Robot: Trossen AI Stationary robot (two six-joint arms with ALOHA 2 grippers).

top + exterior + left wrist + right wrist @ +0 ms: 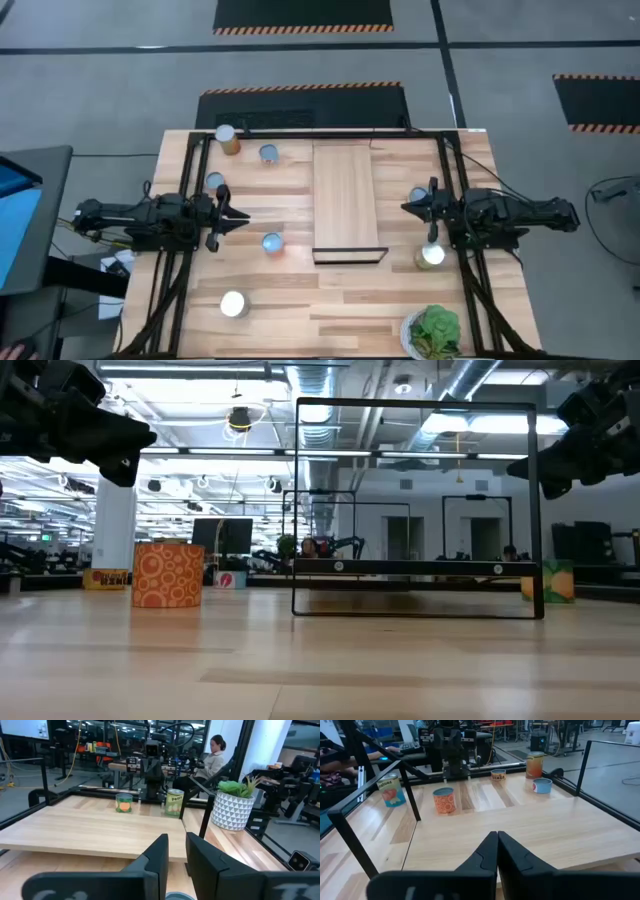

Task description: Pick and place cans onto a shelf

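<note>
Seven cans (pixel 272 243) sit on tabletop, none on shelf (pixel 346 201) yet. Left gripper (pixel 240 214) narrow gap, right gripper (pixel 408 207) pinched shut, both empty. Next: open, reach nearest can.

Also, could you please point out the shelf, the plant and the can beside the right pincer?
shelf (pixel 345 195): high view, middle of its pale-wood top.
plant (pixel 436 328): high view, its green leaves.
can beside the right pincer (pixel 431 255): high view, its shiny silver top.
</note>
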